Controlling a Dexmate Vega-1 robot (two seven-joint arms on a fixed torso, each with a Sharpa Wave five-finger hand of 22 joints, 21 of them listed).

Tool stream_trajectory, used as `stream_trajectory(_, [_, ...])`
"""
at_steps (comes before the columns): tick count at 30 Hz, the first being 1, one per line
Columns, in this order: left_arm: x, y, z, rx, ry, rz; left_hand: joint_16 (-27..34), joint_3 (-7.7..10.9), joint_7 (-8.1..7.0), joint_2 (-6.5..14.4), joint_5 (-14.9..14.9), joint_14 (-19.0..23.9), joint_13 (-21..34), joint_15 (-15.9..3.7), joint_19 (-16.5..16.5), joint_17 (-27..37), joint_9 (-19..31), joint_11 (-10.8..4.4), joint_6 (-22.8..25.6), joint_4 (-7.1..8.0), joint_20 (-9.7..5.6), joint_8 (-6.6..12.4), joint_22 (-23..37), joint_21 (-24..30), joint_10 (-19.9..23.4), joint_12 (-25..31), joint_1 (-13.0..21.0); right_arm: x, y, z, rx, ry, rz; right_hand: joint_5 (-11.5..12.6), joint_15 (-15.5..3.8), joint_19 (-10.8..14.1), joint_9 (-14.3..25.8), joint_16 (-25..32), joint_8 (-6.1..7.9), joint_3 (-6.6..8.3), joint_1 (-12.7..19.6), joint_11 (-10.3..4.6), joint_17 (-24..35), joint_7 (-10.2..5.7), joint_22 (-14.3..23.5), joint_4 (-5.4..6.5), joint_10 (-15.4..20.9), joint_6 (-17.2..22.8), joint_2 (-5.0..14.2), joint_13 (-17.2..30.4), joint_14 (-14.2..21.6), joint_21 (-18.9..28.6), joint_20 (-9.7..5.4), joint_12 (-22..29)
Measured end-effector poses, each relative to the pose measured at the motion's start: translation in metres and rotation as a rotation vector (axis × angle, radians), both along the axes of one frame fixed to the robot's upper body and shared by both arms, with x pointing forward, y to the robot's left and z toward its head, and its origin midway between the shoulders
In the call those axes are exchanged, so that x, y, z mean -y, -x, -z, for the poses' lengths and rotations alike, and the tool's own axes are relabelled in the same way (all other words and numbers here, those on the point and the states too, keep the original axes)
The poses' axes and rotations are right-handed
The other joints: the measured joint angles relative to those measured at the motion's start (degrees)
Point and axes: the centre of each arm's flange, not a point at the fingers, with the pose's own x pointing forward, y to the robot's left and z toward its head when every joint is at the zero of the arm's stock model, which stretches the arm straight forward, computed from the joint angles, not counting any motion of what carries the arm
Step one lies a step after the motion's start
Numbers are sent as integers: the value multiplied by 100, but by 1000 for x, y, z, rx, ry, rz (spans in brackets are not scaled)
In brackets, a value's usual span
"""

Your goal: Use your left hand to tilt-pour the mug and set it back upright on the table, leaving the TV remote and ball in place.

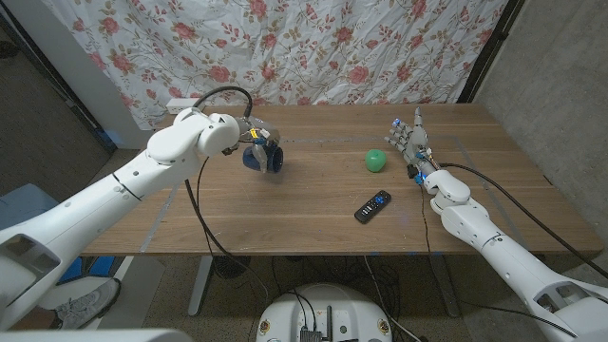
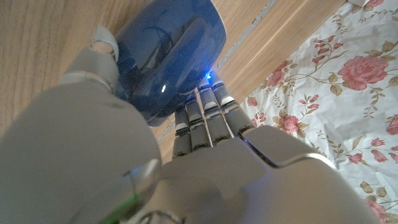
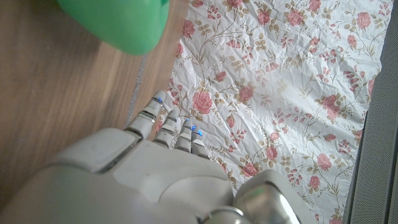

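Observation:
My left hand point(image 1: 249, 142) grips a dark blue mug point(image 1: 270, 160) at the table's back left, and the mug looks tilted on its side above the wood. In the left wrist view the blue mug point(image 2: 168, 59) fills the space between my thumb and fingers point(image 2: 205, 118) of the left hand point(image 2: 155, 162). A green ball point(image 1: 376, 161) lies right of centre, and a black TV remote point(image 1: 372, 205) lies nearer the front edge. My right hand point(image 1: 410, 142) stands with fingers apart just right of the ball, holding nothing. The green ball point(image 3: 115, 22) shows beyond my right hand point(image 3: 155, 168).
The wooden table point(image 1: 313, 223) is backed by a floral curtain point(image 1: 285, 43). A black cable point(image 1: 204, 209) loops from my left arm down over the table's front left. A taped line point(image 1: 166, 204) runs along the table's left side.

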Motion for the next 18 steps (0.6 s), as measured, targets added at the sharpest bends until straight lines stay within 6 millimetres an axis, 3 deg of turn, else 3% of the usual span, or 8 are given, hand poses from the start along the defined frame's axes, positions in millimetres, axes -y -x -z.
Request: stream_trajectory(18, [-15, -5, 7, -36, 231, 55, -67, 26, 2, 0, 26, -42, 0, -42, -52, -5, -16, 0, 2, -26, -52, 0, 0, -5, 0, 0, 0, 0, 0, 0, 0, 0, 0, 0, 0, 0, 0, 0, 0, -16, 0, 0, -13, 0, 0, -17, 0, 0, 0, 0, 0, 0, 0, 0])
